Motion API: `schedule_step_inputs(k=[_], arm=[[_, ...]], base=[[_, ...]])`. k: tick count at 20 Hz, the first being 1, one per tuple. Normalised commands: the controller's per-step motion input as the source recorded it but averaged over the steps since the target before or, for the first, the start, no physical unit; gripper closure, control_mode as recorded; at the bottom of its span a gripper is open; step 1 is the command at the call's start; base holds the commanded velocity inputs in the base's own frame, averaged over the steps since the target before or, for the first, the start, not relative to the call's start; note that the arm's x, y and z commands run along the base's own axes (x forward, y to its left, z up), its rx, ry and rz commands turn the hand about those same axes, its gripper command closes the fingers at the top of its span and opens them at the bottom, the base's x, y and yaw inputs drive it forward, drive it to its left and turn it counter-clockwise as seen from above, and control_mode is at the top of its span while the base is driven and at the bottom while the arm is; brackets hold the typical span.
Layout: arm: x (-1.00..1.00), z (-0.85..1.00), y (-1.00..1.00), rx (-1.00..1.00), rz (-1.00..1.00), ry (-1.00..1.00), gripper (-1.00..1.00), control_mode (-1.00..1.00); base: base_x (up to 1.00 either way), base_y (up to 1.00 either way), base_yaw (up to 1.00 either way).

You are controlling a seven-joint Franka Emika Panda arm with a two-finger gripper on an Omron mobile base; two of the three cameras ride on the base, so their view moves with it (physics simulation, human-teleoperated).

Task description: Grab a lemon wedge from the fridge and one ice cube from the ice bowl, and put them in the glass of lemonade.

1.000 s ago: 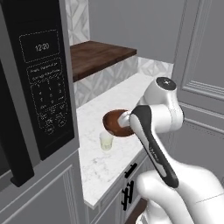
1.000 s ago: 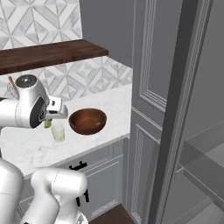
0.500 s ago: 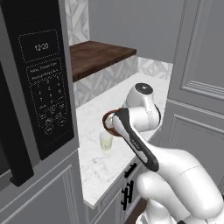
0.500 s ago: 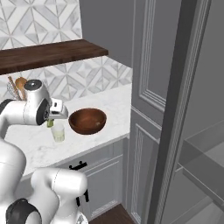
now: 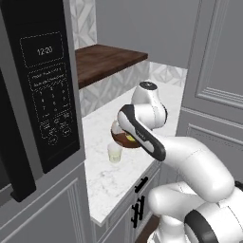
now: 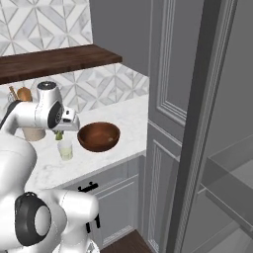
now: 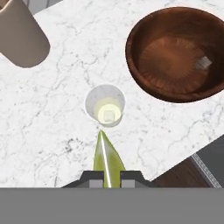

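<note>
Gripper (image 7: 108,175) clenched on lemon wedge (image 7: 106,159), hovering just short of the glass of lemonade (image 7: 105,105). Should centre wedge tip over rim b4 letting go, else it'll hit the counter (image 7: 52,118).

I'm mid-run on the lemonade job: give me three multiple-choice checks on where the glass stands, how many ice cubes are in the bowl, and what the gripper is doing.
1. The glass of lemonade stands:
A. inside the ice bowl
B. on the counter beside the ice bowl
C. on the wooden shelf

2. Ice cubes seen in the ice bowl:
A. none
B. one
C. five

3. The gripper is:
A. shut on the lemon wedge
B. open and bare
C. shut on the beige cup

Key: 1 B, the glass rests on the marble counter, apart from the bowl's rim. 2 B, a single ice cube lies in the bowl. 3 A, the lemon wedge sticks out between the fingertips, just short of the glass.
</note>
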Motion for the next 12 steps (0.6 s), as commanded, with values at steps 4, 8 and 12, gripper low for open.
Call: schedule_step_inputs(k=[4, 8, 12], arm=[[0.06, -0.01, 0.11, 0.00, 0.00, 0.03, 1.00, -1.00], [0.00, -0.01, 0.10, 0.00, 0.00, 0.00, 1.00, -1.00], [0.00, -0.08, 0.05, 0.00, 0.00, 0.00, 1.00, -1.00]], base=[[0.00, 0.00, 0.00], [0.00, 0.00, 0.00], [0.00, 0.00, 0.00]])
